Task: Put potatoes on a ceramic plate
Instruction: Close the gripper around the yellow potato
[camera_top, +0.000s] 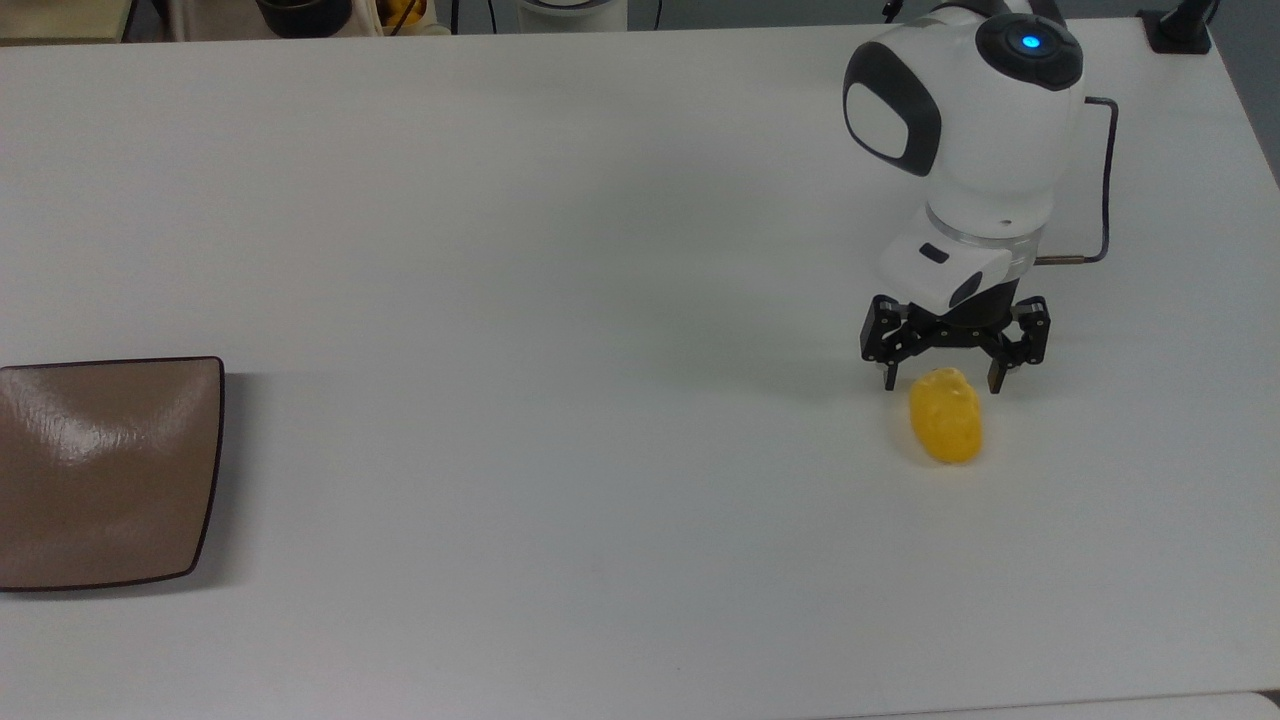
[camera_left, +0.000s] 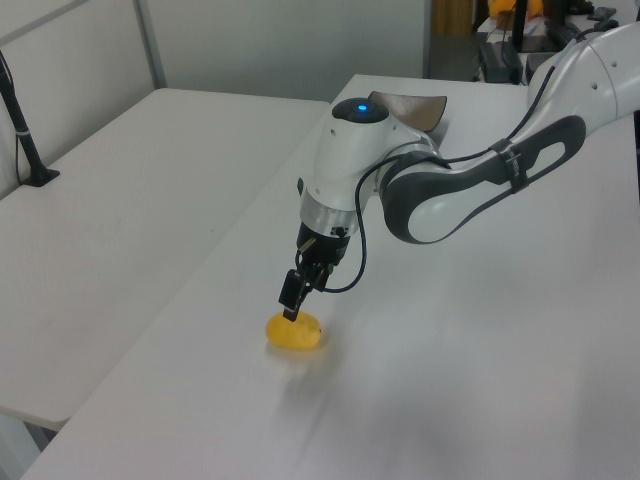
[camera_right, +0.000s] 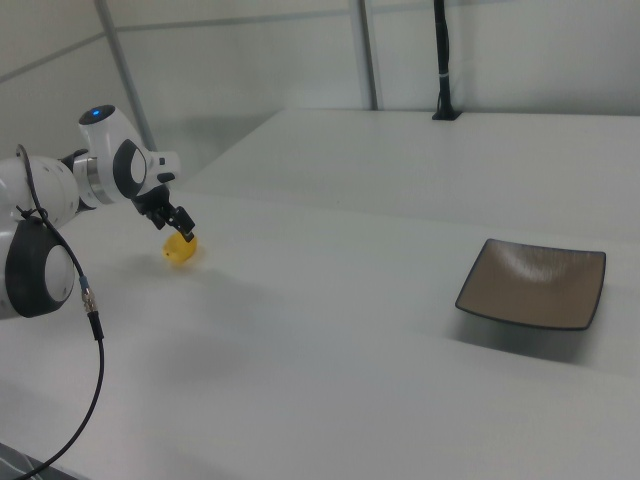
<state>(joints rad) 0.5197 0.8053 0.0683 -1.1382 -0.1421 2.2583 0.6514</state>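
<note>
The yellow potato (camera_top: 946, 418) lies on the white table, toward the top view's right. My gripper (camera_top: 940, 382) is open and low over the potato's upper end, one finger on each side of that end, not closed on it. From the left view the gripper (camera_left: 291, 311) sits just above the potato (camera_left: 294, 333). In the right view the gripper (camera_right: 185, 233) is at the potato (camera_right: 180, 250). The brown square ceramic plate (camera_top: 100, 470) rests at the top view's far left, with nothing on it; the plate (camera_right: 533, 283) is on the right view's right.
A black cable (camera_top: 1104, 170) runs from the arm across the table. A black post base (camera_top: 1183, 32) stands at the top view's upper right corner. Dark containers (camera_top: 303, 14) sit beyond the far table edge.
</note>
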